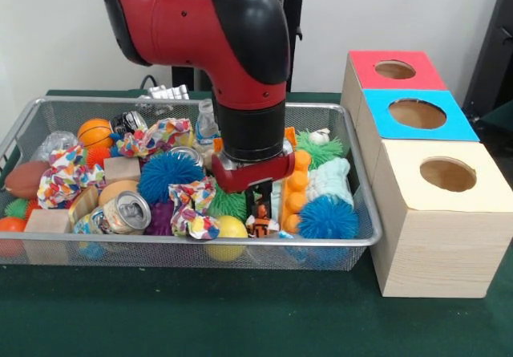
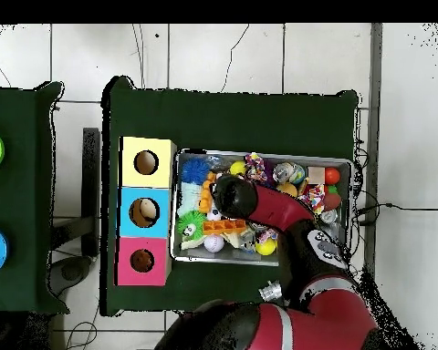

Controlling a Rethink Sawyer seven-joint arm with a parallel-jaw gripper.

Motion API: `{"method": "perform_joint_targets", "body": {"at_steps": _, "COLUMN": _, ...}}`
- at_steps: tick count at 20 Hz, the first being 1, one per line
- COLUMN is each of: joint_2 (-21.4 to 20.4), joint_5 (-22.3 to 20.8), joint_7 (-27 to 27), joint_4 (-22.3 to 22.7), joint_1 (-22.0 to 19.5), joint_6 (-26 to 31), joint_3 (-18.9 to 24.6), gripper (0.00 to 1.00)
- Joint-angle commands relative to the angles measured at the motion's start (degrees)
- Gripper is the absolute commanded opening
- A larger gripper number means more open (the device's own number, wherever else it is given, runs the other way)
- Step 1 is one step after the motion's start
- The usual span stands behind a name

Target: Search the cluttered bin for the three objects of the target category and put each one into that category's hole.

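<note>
At the left end of the bin point(image 1: 362, 237) lay a brown football point(image 1: 24, 179), with a wood block point(image 1: 46, 221) in front of it by the near wall. A knotted cloth point(image 1: 64, 176) sat just right of the football, and a small basketball point(image 1: 94, 132) lay behind it toward the far wall. Next came a can point(image 1: 128, 211) on its side, its open top facing the front camera, and behind it a blue spiky ball point(image 1: 164, 176). A second knotted cloth point(image 1: 192, 208) lay against that ball, and a yellow ball point(image 1: 228, 230) rested against the near wall.

The arm point(image 1: 240, 52) came down over the middle of the bin, and the gripper point(image 1: 258, 200) hung low among the clutter, right of the yellow ball. I could not tell whether it was parted or closed, since the red wrist and the toys around it hid the tips. Directly under it, touching or nearly so, sat a striped toy point(image 1: 260, 227) in orange, black and white, close to the near wall. No duckling could be picked out for certain.

Just right of the gripper stood a column of orange blocks point(image 1: 298, 180), then a green spiky ball point(image 1: 321, 148) at the back, a pale cloth point(image 1: 330, 179), and another blue spiky ball point(image 1: 327, 217) in front.

Beside the bin's right end stood three boxes in a row, each with a round hole: red box point(image 1: 393, 72) farthest, blue box point(image 1: 417, 115) in the middle, plain wood box point(image 1: 449, 176) nearest.

From overhead the arm point(image 2: 259, 205) covered the gripper and the middle of the bin point(image 2: 264, 152).
</note>
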Motion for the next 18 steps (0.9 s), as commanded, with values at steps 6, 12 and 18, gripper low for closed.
{"method": "perform_joint_targets", "body": {"at_steps": 6, "joint_2": -15.72, "joint_5": -6.12, "joint_7": 6.28, "joint_4": 16.96, "joint_1": -0.46, "joint_6": 0.57, "joint_3": 8.07, "gripper": 0.0}}
{"method": "perform_joint_targets", "body": {"at_steps": 12, "joint_2": -22.73, "joint_5": -6.67, "joint_7": 6.24, "joint_4": 23.24, "joint_1": 0.91, "joint_6": 3.56, "joint_3": 7.55, "gripper": 0.0}}
{"method": "perform_joint_targets", "body": {"at_steps": 18, "joint_2": -23.9, "joint_5": -6.76, "joint_7": 7.38, "joint_4": 25.21, "joint_1": 1.89, "joint_6": 1.52, "joint_3": 7.92, "gripper": 0.0}}
